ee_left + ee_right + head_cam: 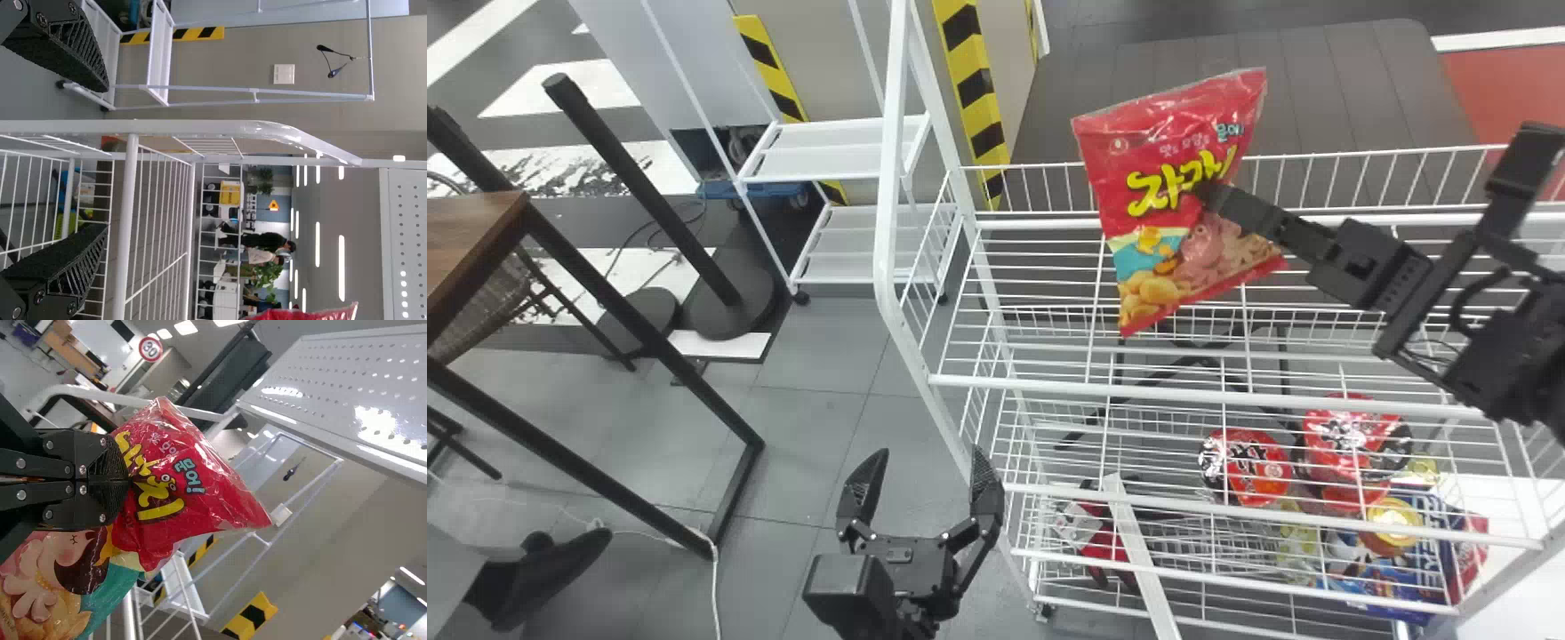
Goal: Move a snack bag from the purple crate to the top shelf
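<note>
My right gripper point(1213, 197) is clamped on the snack bag point(1160, 267), which spreads around its fingertips. Beyond and below this gripper stands the white wire rack point(1067, 388), with red packages point(1247, 467) on a lower tier. A perforated white panel point(333, 387) lies beyond its fingertips. My left gripper point(931, 458) waits near the rack's left side, fingers parted.

From here I see the right gripper point(1216, 197) holding a red snack bag point(1169, 133) over the white wire rack point(884, 222), the left gripper point(932, 455) spread wide nearby.
</note>
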Available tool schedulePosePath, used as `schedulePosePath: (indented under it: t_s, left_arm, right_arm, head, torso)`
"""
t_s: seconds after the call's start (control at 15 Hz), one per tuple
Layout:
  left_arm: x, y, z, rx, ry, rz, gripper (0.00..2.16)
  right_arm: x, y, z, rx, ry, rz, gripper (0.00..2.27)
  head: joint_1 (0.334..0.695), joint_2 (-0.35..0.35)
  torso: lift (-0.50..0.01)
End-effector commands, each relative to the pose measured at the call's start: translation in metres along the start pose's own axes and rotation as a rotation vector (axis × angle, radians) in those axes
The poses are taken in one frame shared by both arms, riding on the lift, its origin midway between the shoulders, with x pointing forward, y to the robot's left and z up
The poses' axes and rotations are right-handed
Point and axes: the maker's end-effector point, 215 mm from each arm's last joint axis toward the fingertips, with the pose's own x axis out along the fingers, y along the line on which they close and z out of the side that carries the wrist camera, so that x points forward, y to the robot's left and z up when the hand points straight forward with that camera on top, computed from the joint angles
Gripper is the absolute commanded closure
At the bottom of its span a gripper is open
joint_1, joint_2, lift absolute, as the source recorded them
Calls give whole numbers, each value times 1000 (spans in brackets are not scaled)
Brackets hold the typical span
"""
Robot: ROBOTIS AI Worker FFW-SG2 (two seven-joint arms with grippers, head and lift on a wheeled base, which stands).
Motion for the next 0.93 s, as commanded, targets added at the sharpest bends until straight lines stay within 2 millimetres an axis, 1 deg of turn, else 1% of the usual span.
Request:
schedulePosePath:
  t_s: [0.0,0.13,0.27,0.53,0.67,0.8,0.87]
  left_arm:
    - [3,4,-2,0,-1,4,80]
    - [6,6,-5,-5,3,9,80]
    - [8,8,-3,-4,-4,9,83]
    - [8,7,-4,-6,-4,8,83]
    - [9,3,-5,-5,-3,1,83]
    - [10,3,-4,-5,-4,-1,83]
    - [10,3,-3,-8,-10,0,83]
  right_arm:
    - [20,-14,9,4,-57,6,2246]
    - [31,-22,8,65,-77,33,2246]
    - [40,-27,1,121,-82,69,2246]
    - [39,-52,14,60,-152,29,2243]
    - [41,-61,5,80,-128,12,2243]
    - [43,-62,-5,86,-107,10,2240]
    - [42,-68,-8,86,-103,-8,2209]
  head:
    - [695,261]
    - [695,264]
    - [695,270]
    - [695,271]
    - [695,260]
    - [695,251]
    - [695,252]
  torso:
    - [10]
    - [10]
    - [10]
    - [10]
    - [10]
    - [10]
    - [10]
